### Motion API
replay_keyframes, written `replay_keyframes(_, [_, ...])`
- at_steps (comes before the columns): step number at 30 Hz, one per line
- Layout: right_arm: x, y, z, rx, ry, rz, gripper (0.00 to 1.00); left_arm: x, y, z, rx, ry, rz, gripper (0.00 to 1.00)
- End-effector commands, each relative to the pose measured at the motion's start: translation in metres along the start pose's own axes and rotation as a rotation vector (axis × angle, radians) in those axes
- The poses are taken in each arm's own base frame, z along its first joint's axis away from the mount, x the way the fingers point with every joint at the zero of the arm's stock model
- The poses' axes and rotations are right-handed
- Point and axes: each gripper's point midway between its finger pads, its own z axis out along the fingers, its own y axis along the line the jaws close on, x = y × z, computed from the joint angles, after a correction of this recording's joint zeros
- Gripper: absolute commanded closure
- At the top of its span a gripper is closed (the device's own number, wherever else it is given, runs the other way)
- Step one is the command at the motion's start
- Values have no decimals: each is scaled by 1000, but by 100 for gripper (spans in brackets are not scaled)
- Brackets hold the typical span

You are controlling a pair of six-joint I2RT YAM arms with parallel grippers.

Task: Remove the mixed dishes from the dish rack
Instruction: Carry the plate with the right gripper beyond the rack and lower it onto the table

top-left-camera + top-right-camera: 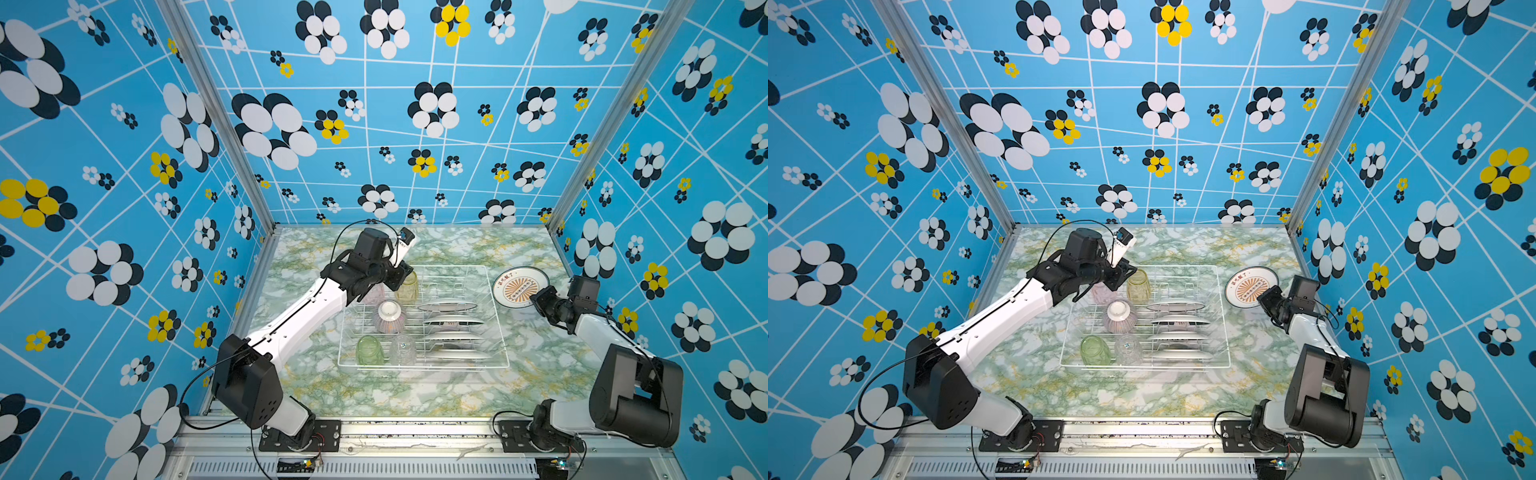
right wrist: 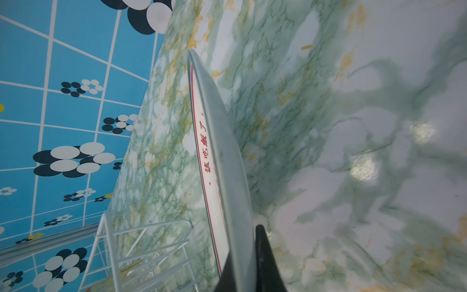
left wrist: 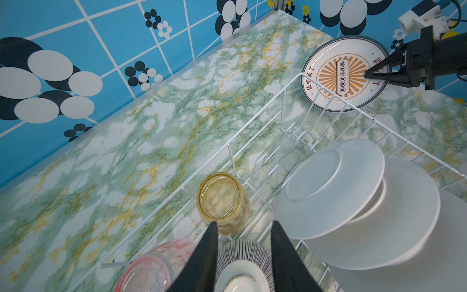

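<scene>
**Dish rack part-unloaded: one plate out, nine items still aboard**

The marbled table [image 1: 415, 395] carries the white wire dish rack [image 1: 424, 368] at its middle.

Nearest row, left side of the rack: a green tumbler [image 1: 370, 350] and a clear tumbler [image 1: 402, 350] stand mouth-down, just beside each other.

Behind them an upturned striped bowl [image 1: 390, 317] sits foot-up.

On the rack's right side, four plates [image 1: 454, 322] stand on edge in the dividers, one behind another.

At the far left corner of the rack a pink tumbler [image 3: 151, 268] and a yellow tumbler [image 1: 407, 288] stand mouth-down, the pink one partly hidden under the left arm in both top views.

The left gripper [image 3: 244, 223] hangs above this corner. Its jaws are spread and nothing lies between them. In the wrist view the bowl shows below the fingers and the yellow tumbler just past the tips.

Outside the rack, just beyond its far right corner, a fifth plate [image 1: 515, 287] is held at a tilt, showing an orange sunburst print. The right gripper [image 2: 245, 239] pinches its rim, one finger above and one below. Whether the plate touches the table cannot be told.
</scene>
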Motion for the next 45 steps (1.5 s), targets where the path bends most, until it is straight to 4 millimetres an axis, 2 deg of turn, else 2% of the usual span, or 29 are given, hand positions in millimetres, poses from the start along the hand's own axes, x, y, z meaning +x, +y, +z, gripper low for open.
replay_keyframes(1, [-12,20,5,-109,-31,-6,99,6,-7,9,23,26,33,62])
replay_keyframes(9, [1,6,30,-102,39,15,96,13,-21,26,50,111,68,63])
replay_keyframes(15, [6,-5,47,-84,76,28,92,9,-30,32,71,117,83,62])
replay_keyframes(21, [15,-24,58,-10,123,31,80,8,-33,35,78,134,85,62])
replay_keyframes(30, [23,-49,52,122,147,-17,66,9,-37,39,74,153,101,61])
replay_keyframes(37, [23,-52,45,157,145,-42,55,12,-38,41,78,173,108,61])
replay_keyframes(45, [21,-53,15,245,153,-118,39,12,-43,38,101,175,141,59])
